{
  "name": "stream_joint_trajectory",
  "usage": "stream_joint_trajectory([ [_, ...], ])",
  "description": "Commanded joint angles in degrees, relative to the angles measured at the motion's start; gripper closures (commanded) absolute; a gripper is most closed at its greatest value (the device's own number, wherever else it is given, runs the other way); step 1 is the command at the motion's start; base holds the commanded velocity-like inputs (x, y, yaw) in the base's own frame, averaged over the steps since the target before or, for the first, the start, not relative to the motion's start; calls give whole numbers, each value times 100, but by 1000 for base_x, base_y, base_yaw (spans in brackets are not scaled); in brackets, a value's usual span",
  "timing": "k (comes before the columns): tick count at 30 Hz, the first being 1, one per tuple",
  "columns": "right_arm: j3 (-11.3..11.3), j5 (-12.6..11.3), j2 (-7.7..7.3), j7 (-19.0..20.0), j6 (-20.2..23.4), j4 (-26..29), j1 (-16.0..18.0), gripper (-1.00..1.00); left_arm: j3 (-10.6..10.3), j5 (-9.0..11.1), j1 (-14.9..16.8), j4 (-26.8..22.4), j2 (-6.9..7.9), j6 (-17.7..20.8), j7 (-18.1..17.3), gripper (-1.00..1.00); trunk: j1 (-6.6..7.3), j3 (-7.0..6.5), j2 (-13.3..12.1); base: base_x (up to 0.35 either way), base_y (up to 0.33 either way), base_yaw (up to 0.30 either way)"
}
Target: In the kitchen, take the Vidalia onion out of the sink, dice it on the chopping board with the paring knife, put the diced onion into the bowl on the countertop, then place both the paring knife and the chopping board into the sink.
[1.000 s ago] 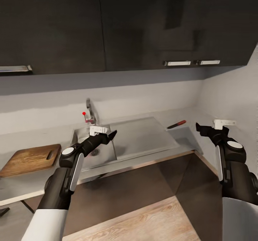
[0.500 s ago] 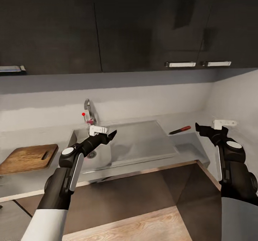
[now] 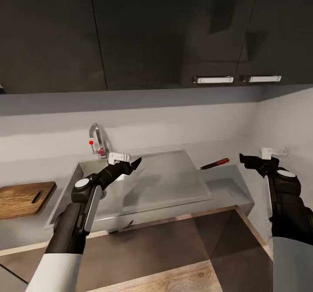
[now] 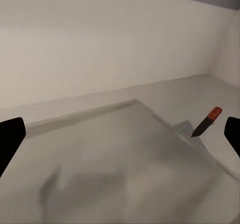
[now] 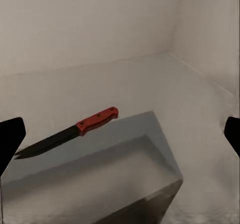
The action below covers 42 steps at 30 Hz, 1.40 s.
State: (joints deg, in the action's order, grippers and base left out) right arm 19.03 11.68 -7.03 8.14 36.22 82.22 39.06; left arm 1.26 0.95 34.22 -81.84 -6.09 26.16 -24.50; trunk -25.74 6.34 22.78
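The sink [image 3: 65, 192] lies in the pale countertop [image 3: 226, 185], its flat drainboard [image 3: 169, 179] to the right of the basin. My left arm covers most of the basin, and the Vidalia onion is hidden. My left gripper [image 3: 130, 161] hangs open over the basin's right edge, nothing between its fingers. The paring knife [image 3: 214, 164], with its red handle and dark blade, rests on the counter just right of the drainboard; it also appears as the knife [image 4: 207, 121] and the knife [image 5: 75, 131]. My right gripper [image 3: 256, 156] stands open right of the knife. The chopping board [image 3: 24, 196] lies at far left. The bowl is out of view.
A chrome tap [image 3: 98, 142] with a red dot stands behind the basin. Black upper cabinets [image 3: 152, 31] hang above the counter. A side wall [image 3: 287, 122] closes the counter's right end. Dark lower cabinet fronts [image 3: 174, 244] are below.
The whole picture has shifted left, so the camera has moved; sink and board sit further left in the view. Both arms keep the same pose, both grippers stay open.
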Motion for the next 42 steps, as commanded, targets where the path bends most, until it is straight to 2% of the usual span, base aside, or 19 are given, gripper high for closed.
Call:
stream_joint_trajectory([
  [1, 9, 58, -142, 54, 295, -92, 134, -100, 10, 7, 6, -5, -6, 47, -28, -100, -4, 13, 13, 35, -39, 0],
  [2, 10, 59, -219, 54, 432, -155, 230, -100, 9, 6, 6, -4, -6, 47, -28, -100, -4, 13, 13, 28, -31, 0],
  [3, 11, 61, -442, 59, 819, -405, 573, -100, 7, 7, 6, -1, -6, 47, -28, -100, -4, 13, 13, 14, -16, 0],
  [7, 13, 62, -713, 62, 1213, -956, 1192, -100, 6, 7, 6, 2, -6, 50, -28, -100, -4, 13, 13, 8, -9, 0],
  [9, 11, 62, -770, 59, 1285, -1198, 1426, -100, 6, 5, 6, 2, -6, 52, -28, -100, -4, 13, 13, 3, -4, 0],
  [11, -19, 78, -829, 47, 1358, -2294, 2231, -100, 6, 6, 6, 2, -6, 52, -28, -100, -4, 13, 13, 2, -2, 0],
  [12, -25, 89, -837, 40, 1367, -2561, 2420, -100, 6, 7, 6, 2, -6, 53, -28, -100, -4, 13, 13, 1, -1, 0],
  [14, -50, 265, -865, -110, 1377, -3961, 3330, -100, 4, 7, 6, 1, -6, 54, -28, -100, -4, 13, 13, 0, 0, 0],
  [22, -184, 428, -860, -410, 1369, -5181, 4075, -100, -7, 4, 4, 1, -6, 55, -28, -100, -4, 13, 13, 0, 0, 0],
  [26, -432, 437, -702, -519, 1274, -5584, 4222, -100, -11, 2, 6, 0, -6, 56, -28, -100, -4, 13, 13, 0, 0, 0],
  [27, -743, 439, -608, -535, 1196, -5671, 4249, -100, -11, 2, 6, -2, -6, 56, -28, -100, -4, 13, 13, 0, 0, 0],
  [31, -1532, 440, -529, -492, 1115, -5743, 4269, -100, -12, 2, 6, 1, -6, 56, -28, -100, -4, 13, 13, 0, 0, 0],
  [33, -1792, 440, -519, -413, 1105, -5752, 4270, -100, -12, 2, 6, 1, -6, 56, -28, -100, -4, 13, 13, 0, 0, 0],
  [34, -2512, 441, -525, 53, 1094, -5769, 4273, -100, -12, 3, 6, 1, -6, 58, -28, -100, -4, 13, 13, 0, 0, 0],
  [36, -2933, 447, -587, 518, 1087, -5774, 4275, -100, -14, 4, 6, 1, -6, 61, -28, -100, -4, 13, 13, 0, 0, 0],
  [38, -3206, 456, -658, 892, 1083, -5776, 4275, -100, -15, 3, 6, 1, -6, 62, -28, -100, -4, 13, 13, 0, 0, 0],
  [40, -3686, 506, -778, 1504, 1059, -5777, 4276, -100, -18, 2, 6, 1, -6, 64, -28, -100, -4, 13, 13, 0, 0, 0],
  [41, -4421, 642, -956, 2358, 917, -5774, 4276, -100, -18, 4, 6, 1, -6, 64, -28, -100, -4, 13, 13, 0, 0, 0],
  [42, -4596, 680, -1000, 2581, 836, -5771, 4276, -100, -17, 3, 6, 1, -6, 64, -28, -100, -4, 13, 13, 0, 0, 0],
])
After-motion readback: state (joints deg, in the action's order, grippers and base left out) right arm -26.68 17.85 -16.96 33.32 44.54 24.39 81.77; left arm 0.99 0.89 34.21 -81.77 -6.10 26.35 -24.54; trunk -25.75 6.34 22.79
